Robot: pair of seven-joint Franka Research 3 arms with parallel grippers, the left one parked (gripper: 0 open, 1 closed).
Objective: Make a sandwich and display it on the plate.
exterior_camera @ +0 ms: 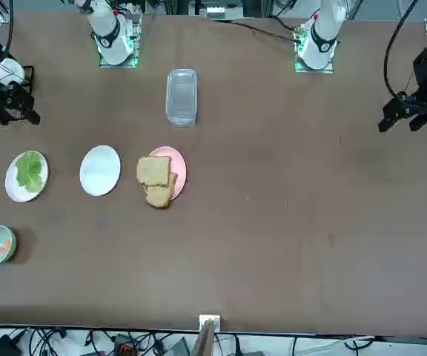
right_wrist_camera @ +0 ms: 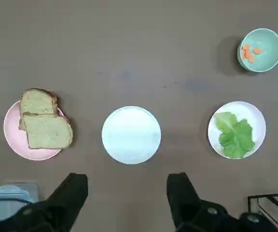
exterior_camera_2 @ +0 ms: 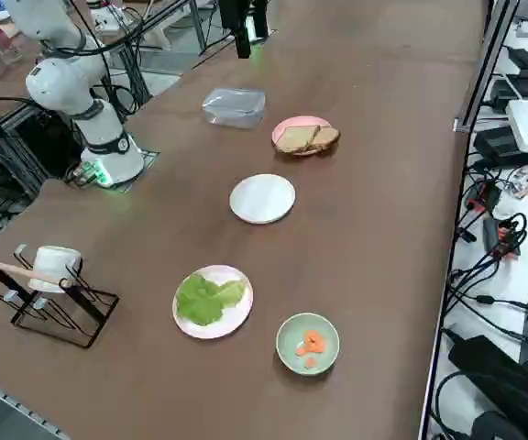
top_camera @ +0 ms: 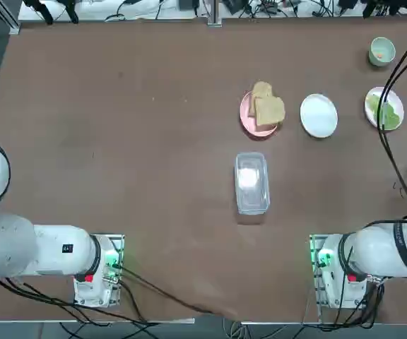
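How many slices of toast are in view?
2 slices of toast: both on the pink plate, one partly overlapping the other. Any further slice hidden beneath them can't be ruled out.

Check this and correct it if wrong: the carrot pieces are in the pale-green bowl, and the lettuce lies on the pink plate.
The lettuce lies on a white plate, as the right side view shows; the rest stands.
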